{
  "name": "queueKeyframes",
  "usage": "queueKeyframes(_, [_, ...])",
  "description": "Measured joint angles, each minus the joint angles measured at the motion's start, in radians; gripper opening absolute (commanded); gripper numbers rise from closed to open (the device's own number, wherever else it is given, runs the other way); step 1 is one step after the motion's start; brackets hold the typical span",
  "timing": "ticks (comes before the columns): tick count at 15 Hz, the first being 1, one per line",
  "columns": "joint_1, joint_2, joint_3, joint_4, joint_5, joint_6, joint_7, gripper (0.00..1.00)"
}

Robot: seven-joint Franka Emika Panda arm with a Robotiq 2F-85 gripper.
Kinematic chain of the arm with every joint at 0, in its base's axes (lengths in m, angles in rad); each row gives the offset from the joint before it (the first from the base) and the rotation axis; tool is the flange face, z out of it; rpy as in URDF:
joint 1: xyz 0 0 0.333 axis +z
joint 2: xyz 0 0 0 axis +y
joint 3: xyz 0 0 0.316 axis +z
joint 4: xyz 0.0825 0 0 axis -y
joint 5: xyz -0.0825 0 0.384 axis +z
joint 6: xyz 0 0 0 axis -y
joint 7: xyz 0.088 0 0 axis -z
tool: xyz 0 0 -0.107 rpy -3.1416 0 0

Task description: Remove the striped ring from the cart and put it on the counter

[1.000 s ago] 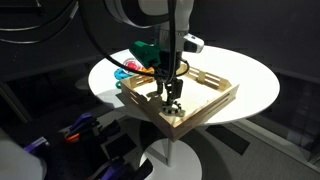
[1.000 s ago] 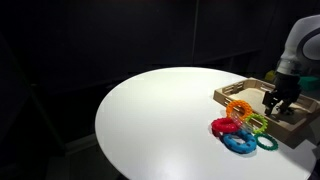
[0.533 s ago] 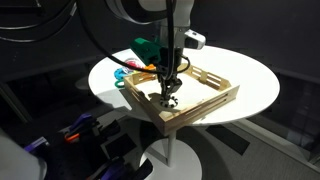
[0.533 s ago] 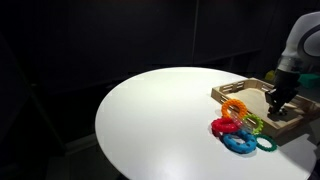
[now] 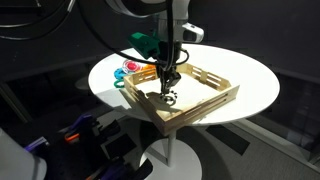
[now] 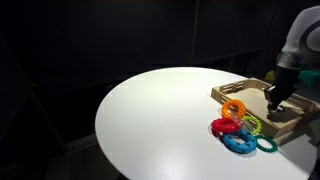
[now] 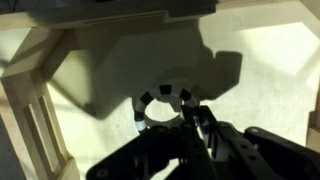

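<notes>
Inside the shallow square light-wood tray (image 5: 206, 106) with slatted sides, over its pale bottom: the small flat black-and-white striped ring (image 7: 163, 105), well apart from the slatted wall at the left of the wrist view. Right at the lower right edge of the striped ring, the dark fingertips (image 7: 205, 126) of the hand (image 7: 196, 118), drawn close together there and deep in shadow. They are pinching the rim; cannot tell whether the ring is resting on the tray bottom or hanging just above it.

In both exterior views, hand (image 5: 165, 88) pointing straight down within the tray walls, near the tray's middle (image 6: 272, 100). Under the tray, the large round white counter (image 6: 150, 110) on its white pedestal, tray set toward one edge. Just beside the tray on the counter, a cluster of colourful plastic toys (image 6: 240, 132) in red, blue, orange and green, close against one slatted side.
</notes>
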Motion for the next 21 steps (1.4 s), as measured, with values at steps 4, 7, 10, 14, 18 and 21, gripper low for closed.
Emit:
queueKeyframes(4, [0.020,-0.062,0.020,0.000,-0.005,-0.055,0.002,0.06])
queueKeyframes(7, [0.036,-0.114,0.043,0.000,-0.005,-0.097,0.004,0.06])
queueKeyframes(10, [0.057,-0.168,0.073,0.000,-0.005,-0.130,0.006,0.06])
queueKeyframes(14, [0.093,-0.227,0.116,0.000,-0.005,-0.182,0.009,0.06])
queueKeyframes(18, [0.137,-0.256,0.150,0.001,-0.003,-0.223,0.009,0.05])
queueKeyframes(21, [0.174,-0.260,0.173,0.000,-0.002,-0.244,0.008,0.06])
